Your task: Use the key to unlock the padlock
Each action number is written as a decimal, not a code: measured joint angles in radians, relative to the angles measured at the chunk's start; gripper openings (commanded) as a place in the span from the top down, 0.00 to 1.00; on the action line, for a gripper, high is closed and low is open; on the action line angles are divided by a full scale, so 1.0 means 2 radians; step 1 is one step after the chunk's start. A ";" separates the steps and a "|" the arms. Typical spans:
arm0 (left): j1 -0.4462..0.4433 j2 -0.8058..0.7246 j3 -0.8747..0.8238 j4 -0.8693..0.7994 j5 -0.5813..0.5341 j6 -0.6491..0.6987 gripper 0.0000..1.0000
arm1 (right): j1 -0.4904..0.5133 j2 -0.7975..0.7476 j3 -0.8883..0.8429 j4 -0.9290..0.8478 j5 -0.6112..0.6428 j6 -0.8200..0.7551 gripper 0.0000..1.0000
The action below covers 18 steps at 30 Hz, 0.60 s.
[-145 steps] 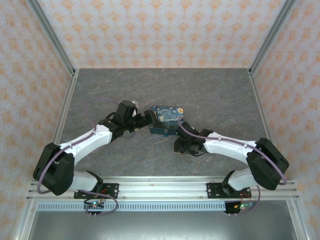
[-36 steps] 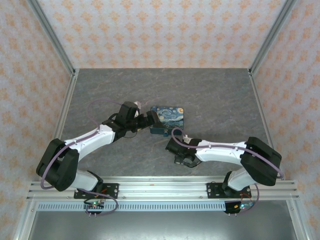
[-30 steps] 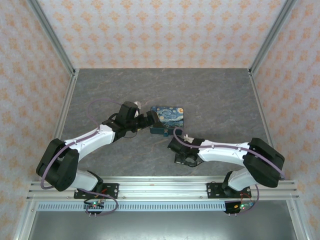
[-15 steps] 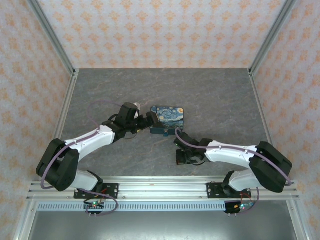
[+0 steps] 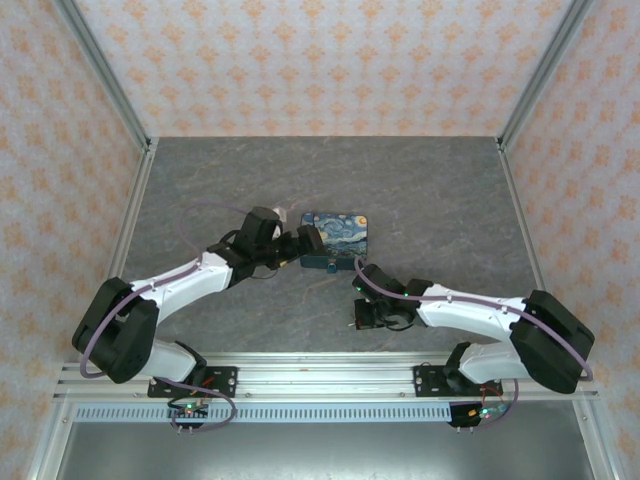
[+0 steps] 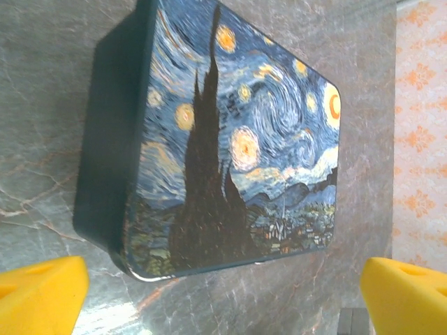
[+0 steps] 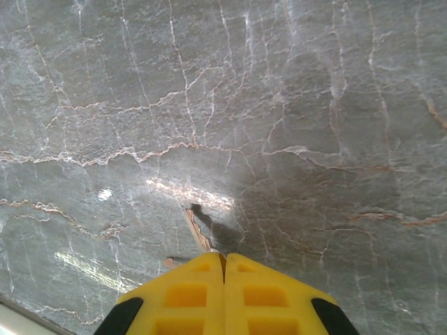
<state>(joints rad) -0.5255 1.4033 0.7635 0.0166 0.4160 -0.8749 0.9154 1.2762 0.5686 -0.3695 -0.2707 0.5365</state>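
My right gripper is shut on the key. The key's thin toothed blade sticks out from between the yellow fingers, just above the grey stone table. In the top view, the right gripper hovers near the table's front, in front of the starry-night box. A small teal shape against the box's near side looks like the padlock. My left gripper stands open at the box's left end. Its yellow fingertips are spread wide before the box, with nothing between them.
The grey marbled table is walled by metal frame posts and patterned panels on three sides. The painted box is the one bulky object, at the table's middle. Open floor lies behind and right of the box.
The right gripper, holding the key, has drawn back from the box toward the near edge and a little right. The left gripper has shifted slightly nearer along the box's left end.
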 measured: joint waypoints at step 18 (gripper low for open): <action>-0.009 0.001 -0.001 0.003 0.000 -0.009 0.00 | 0.000 0.038 0.028 -0.019 -0.001 0.058 0.48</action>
<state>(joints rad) -0.5438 1.4055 0.7616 0.0235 0.4152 -0.8925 0.9157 1.3529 0.6254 -0.4084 -0.2729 0.6529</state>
